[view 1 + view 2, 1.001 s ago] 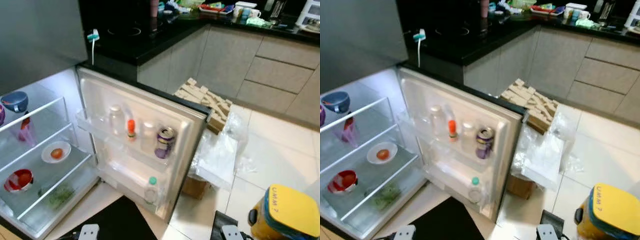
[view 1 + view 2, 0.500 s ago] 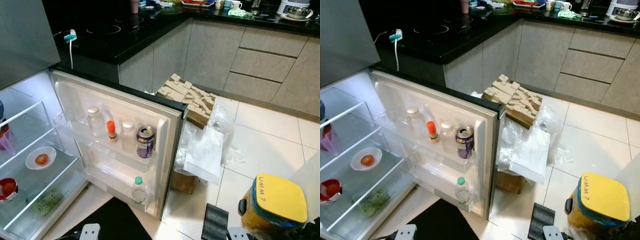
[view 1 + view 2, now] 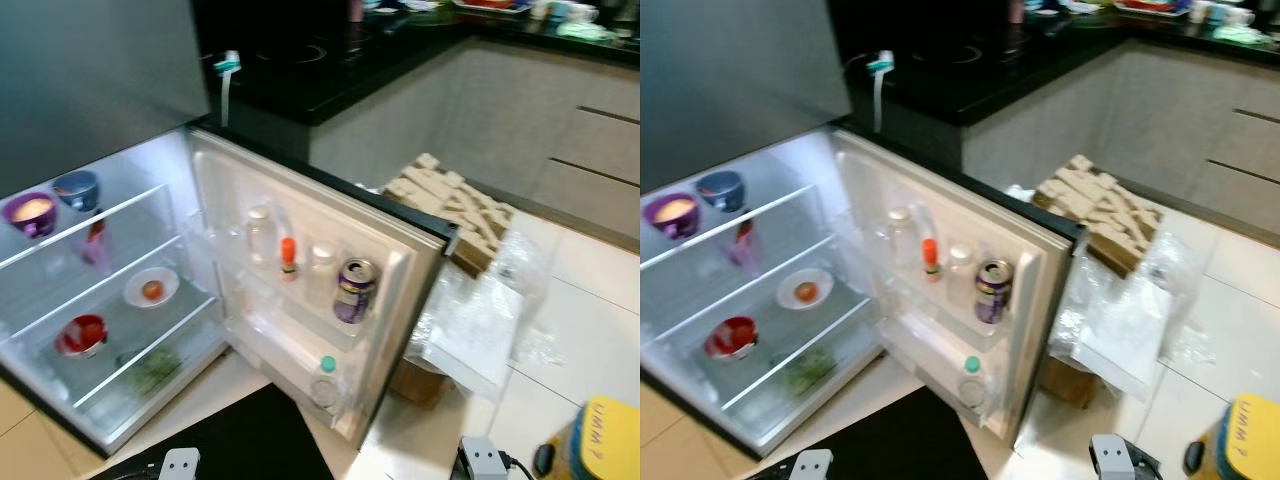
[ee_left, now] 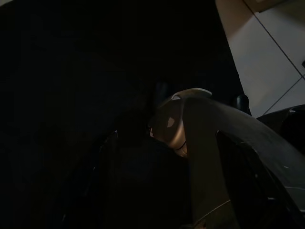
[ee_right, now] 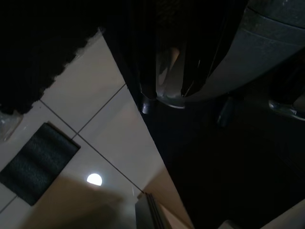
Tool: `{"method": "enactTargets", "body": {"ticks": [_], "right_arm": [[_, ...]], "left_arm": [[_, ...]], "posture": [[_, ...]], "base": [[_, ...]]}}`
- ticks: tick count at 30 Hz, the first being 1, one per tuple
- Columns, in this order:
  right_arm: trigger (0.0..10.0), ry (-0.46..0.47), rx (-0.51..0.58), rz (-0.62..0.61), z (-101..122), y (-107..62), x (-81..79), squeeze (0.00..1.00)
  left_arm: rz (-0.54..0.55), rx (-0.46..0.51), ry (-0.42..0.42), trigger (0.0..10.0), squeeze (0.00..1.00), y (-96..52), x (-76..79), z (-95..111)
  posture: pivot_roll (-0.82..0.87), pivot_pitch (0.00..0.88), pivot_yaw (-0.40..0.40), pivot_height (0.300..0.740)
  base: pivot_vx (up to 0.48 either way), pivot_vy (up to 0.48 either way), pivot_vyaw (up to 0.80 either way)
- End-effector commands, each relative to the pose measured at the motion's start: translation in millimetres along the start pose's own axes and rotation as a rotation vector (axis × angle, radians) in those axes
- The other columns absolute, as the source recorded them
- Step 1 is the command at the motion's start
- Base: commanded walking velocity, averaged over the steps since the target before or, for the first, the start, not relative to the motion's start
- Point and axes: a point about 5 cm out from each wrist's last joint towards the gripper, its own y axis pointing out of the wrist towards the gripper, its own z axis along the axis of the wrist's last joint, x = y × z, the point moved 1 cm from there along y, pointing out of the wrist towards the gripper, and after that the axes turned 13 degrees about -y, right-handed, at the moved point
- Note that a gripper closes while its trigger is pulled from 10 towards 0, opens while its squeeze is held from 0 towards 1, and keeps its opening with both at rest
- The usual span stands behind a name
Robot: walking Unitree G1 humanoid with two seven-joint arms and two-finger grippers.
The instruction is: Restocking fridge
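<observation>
Left eye view: you're looking down at the fridge (image 3: 110, 300), its door (image 3: 310, 280) swung wide toward the robot's right. On the door's upper rack stand a clear bottle (image 3: 260, 235), an orange-capped bottle (image 3: 288, 262), another pale bottle (image 3: 320, 272) and a purple can (image 3: 354, 291), all upright with their long axes vertical; the can's open top faces up. A green-capped bottle (image 3: 325, 380) stands upright in the lower rack. Inside, a purple bowl (image 3: 32, 213) and a blue bowl (image 3: 77, 187) sit on the top shelf, a white plate (image 3: 152, 288) with an orange item and a red bowl (image 3: 82, 335) on a lower one, and some greens (image 3: 152, 368) below. A yellow-lidded container (image 3: 600, 450) sits on the floor at far right.

Right eye view: same scene, slightly blurred; a black tabletop (image 3: 980, 60) runs behind the fridge, and plastic wrap (image 3: 1120, 320) lies on the tiles beside the door.

Left wrist view: very dark; probably a curved part of the robot's body. You can't tell how the left pincer stands.

Right wrist view: pale floor tiles (image 5: 109, 143) and a dark mat (image 5: 38, 162); the right pincer's state can't be told either.
</observation>
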Motion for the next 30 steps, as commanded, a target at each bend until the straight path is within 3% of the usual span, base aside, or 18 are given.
{"method": "enactTargets", "body": {"ticks": [1, 24, 30], "right_arm": [[10.0, 0.014, -0.001, -0.003, -4, -1.8, 1.2, 0.00], [10.0, 0.032, -0.019, 0.034, -16, -4.1, -5.6, 0.00], [10.0, 0.035, -0.047, -0.005, -19, -4.7, -2.8, 0.00]], "left_arm": [[-0.003, -0.020, 0.013, 10.0, 0.00, 0.0, 1.2, -5], [-0.013, -0.031, 0.023, 10.0, 0.00, -0.5, 0.8, -6], [-0.017, -0.023, 0.007, 10.0, 0.00, -0.3, 1.5, -6]], "posture": [[0.02, 0.000, -0.029, 0.740], [0.02, 0.000, -0.027, 0.740], [0.02, 0.000, -0.025, 0.740]], "base": [[0.000, 0.000, 0.77], [0.000, 0.000, 0.77], [0.000, 0.000, 0.00]]}}
